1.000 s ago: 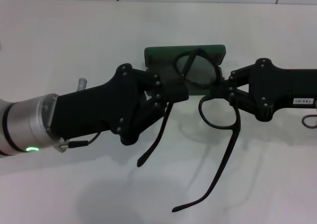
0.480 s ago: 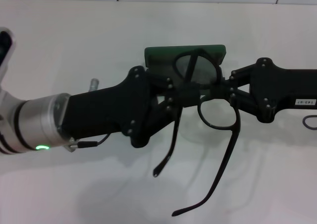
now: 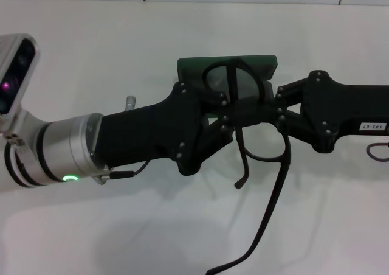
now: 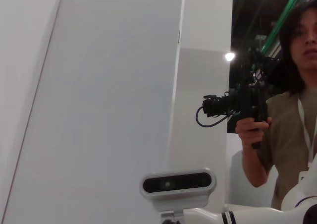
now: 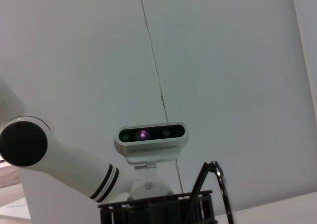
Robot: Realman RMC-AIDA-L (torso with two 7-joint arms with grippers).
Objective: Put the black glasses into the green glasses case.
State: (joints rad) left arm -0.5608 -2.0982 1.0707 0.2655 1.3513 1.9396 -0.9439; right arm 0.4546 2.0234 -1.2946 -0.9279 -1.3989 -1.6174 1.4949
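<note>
The black glasses (image 3: pixel 255 135) hang at the centre of the head view, held above the white table (image 3: pixel 91 56) between both grippers. One lens overlaps the green glasses case (image 3: pixel 194 68), which lies on the table at upper centre, behind the grippers. One temple arm drops to a short hooked end at centre; the other sweeps toward the lower edge of the frame. The left gripper (image 3: pixel 234 107) reaches in from the left and is closed on one temple arm. The right gripper (image 3: pixel 270 111) reaches in from the right, clamped on the frame.
</note>
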